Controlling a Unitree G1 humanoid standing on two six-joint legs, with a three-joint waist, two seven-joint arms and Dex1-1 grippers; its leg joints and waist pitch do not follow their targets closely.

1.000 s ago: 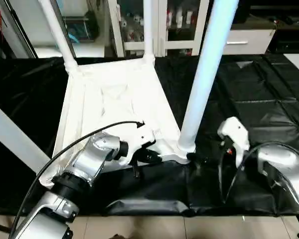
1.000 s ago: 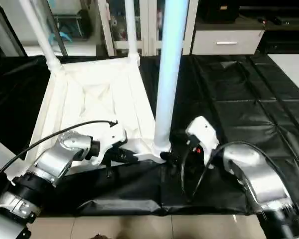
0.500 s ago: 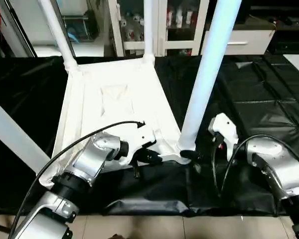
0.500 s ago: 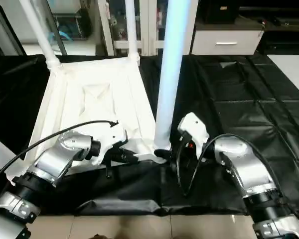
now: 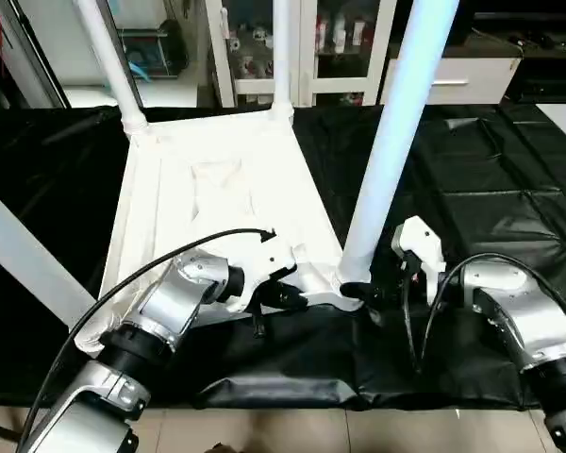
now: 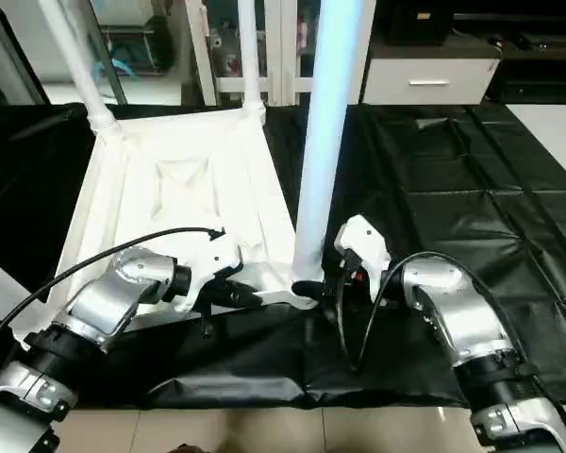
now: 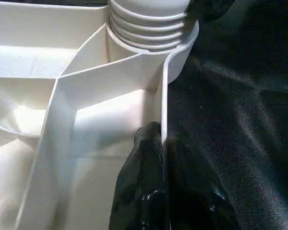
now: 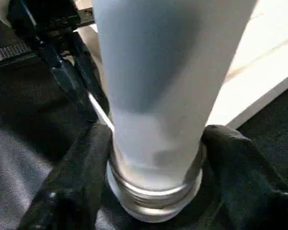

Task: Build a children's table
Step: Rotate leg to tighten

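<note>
The white plastic children's table point(image 5: 217, 203) lies upside down on the black-covered desk point(image 5: 491, 170), tube legs standing up. The left hand point(image 5: 285, 298) is pinched shut on the thin near rim wall. The right hand point(image 8: 153, 158) has its fingers point(image 8: 77, 172) set around the near-right white tapered leg point(image 5: 387, 151) at its threaded base. It looks light, stiff and smooth, so low by the socket seems the surest hold. No readable writing.

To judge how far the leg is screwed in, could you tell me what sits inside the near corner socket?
The leg stands upright in the corner socket, thread rings showing above its rim. Deeper threads are hidden.
</note>
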